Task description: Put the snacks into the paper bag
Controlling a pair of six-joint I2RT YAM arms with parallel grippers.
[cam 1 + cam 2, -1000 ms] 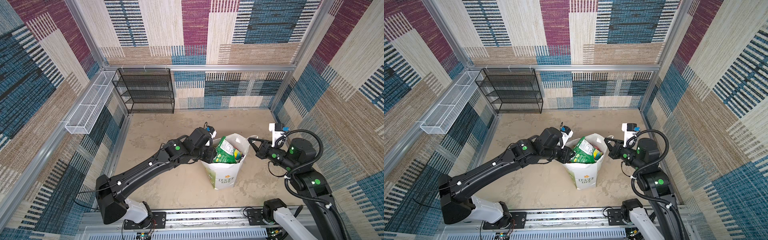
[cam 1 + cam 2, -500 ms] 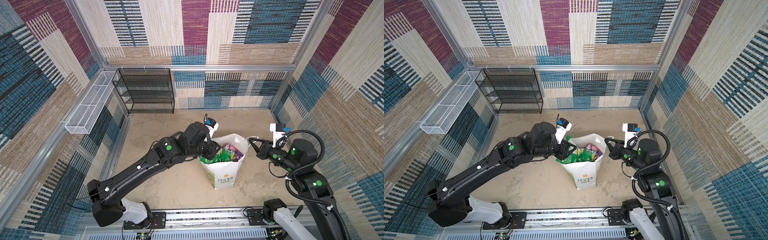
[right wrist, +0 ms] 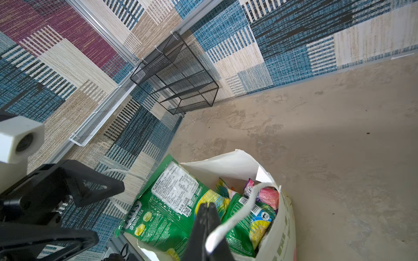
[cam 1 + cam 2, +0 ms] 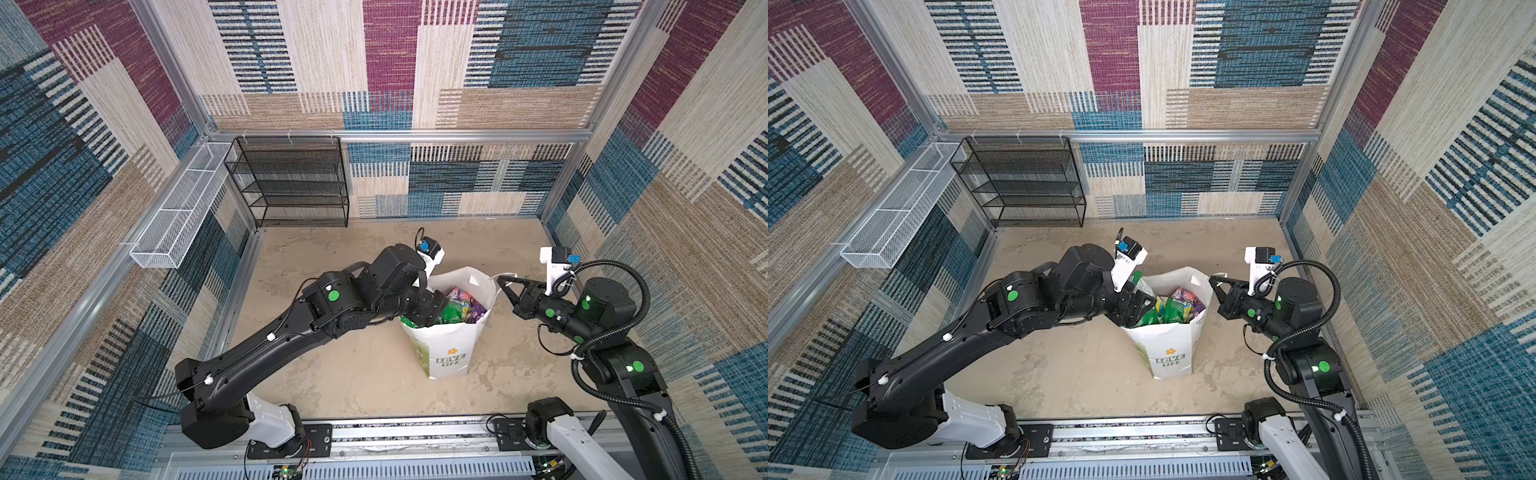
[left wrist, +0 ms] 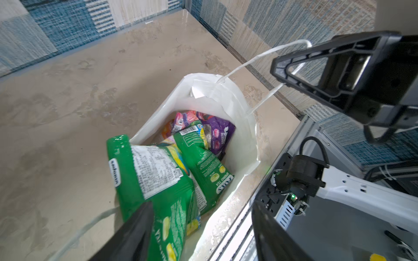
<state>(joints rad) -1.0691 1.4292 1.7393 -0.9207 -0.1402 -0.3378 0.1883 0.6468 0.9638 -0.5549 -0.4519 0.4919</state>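
Snacks (image 5: 201, 158) sit piled in the paper bag (image 4: 446, 345). Left gripper (image 5: 201, 204) hangs over it, jaws spread wide, top green packet (image 5: 158, 180) lying loose right by one finger. Right gripper (image 4: 500, 282) is pinched tight on the bag's cord handle (image 5: 255, 59).

snacks (image 4: 459, 307): in paper bag (image 4: 449, 353) | left tool (image 4: 426, 311): bag's left | right tool (image 4: 503, 286): bag's right
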